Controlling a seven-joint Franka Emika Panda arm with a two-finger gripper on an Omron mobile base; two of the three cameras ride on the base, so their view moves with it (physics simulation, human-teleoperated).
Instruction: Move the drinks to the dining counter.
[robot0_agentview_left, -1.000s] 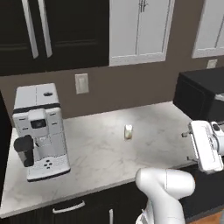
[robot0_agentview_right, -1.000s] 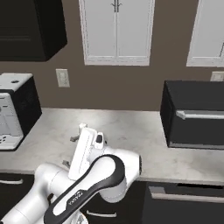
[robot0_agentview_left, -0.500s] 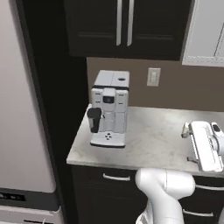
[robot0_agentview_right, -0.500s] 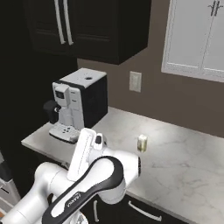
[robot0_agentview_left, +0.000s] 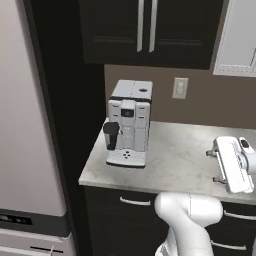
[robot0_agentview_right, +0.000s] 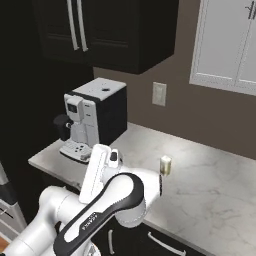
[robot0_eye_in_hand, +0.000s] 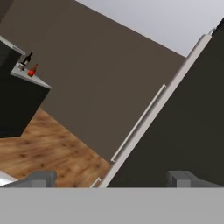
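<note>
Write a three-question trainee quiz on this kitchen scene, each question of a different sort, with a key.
1. True or false: the small whitish glass stands on the marbled worktop, apart from the white and black coffee machine.
2. Multiple choice: in the hand view, the tall dark wine bottle and the shorter red bottle stand on (a) the wooden floor, (b) a far grey counter, (c) the fridge.
3. Fill in: the two-finger gripper holds ____.

Key: 1 true; 2 b; 3 nothing, its jaws stand open.
</note>
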